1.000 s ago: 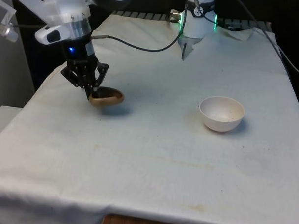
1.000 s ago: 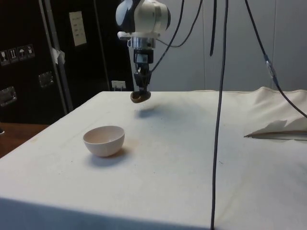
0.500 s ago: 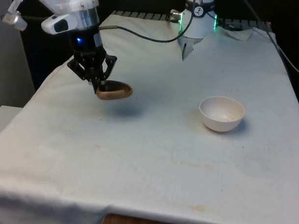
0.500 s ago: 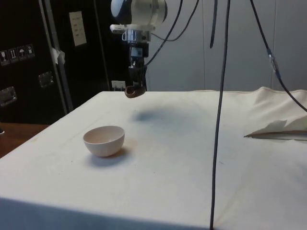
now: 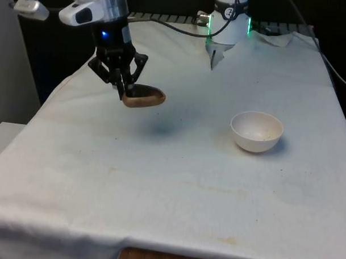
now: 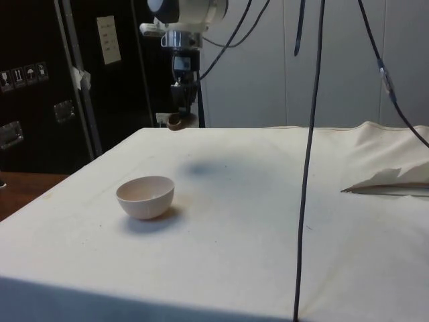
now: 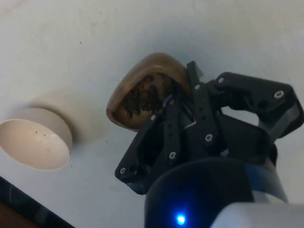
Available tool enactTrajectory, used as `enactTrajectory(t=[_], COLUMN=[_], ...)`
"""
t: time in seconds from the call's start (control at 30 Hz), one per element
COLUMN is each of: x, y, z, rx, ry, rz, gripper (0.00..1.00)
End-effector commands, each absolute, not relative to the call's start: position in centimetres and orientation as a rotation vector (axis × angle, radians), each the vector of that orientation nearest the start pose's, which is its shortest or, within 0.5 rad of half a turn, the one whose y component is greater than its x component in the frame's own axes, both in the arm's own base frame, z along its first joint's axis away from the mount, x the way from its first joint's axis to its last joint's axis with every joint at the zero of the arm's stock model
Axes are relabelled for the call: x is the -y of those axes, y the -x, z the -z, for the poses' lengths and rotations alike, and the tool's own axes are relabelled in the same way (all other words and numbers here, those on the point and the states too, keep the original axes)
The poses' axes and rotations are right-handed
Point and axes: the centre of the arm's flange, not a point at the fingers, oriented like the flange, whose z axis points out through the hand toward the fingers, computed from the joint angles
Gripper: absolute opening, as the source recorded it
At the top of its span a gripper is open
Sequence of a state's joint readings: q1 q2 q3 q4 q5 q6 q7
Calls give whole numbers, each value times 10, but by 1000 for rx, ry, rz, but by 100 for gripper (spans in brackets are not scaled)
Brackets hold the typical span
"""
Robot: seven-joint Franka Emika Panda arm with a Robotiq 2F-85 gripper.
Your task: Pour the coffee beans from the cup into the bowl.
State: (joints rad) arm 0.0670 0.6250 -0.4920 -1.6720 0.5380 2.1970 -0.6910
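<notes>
- Brown wooden cup [image 5: 143, 97] with dark coffee beans [image 7: 142, 95] inside, held in the air above the white cloth [image 5: 171, 180], well clear of it.
- Pinched at the rim by the black gripper [image 5: 127, 92], fingers closed on it.
- Shadowed patch on the cloth beneath.
- White bowl [image 5: 256, 131] resting on the cloth, well apart, toward the front view's right.

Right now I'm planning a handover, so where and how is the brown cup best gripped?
Grip the brown cup at its rim, from above, as the pincer does now: one finger inside, one outside the thin wall. It's shallow and wide, so spanning the body looks impractical, and it stays level with the beans inside.
</notes>
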Motion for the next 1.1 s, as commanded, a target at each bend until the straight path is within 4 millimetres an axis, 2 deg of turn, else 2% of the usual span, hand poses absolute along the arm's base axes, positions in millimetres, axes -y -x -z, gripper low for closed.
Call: enactTrajectory(t=[0.0, 0.1, 0.33, 0.7, 0.9, 0.93, 1.03, 1.07], x=[222, 222, 201, 181, 164, 167, 150, 150], y=[-639, -640, -643, -649, -652, -653, -654, -654], z=[-277, -276, -290, -300, -308, -306, -311, -311], rx=[32, 37, 45, 60, 64, 68, 67, 67], ry=[3024, 3015, 3051, 3071, 3101, 3090, 3113, 3113], rz=[120, 116, 101, 78, 70, 67, 60, 60], gripper=[0, 0, 0, 0, 0, 0, 0, 0])
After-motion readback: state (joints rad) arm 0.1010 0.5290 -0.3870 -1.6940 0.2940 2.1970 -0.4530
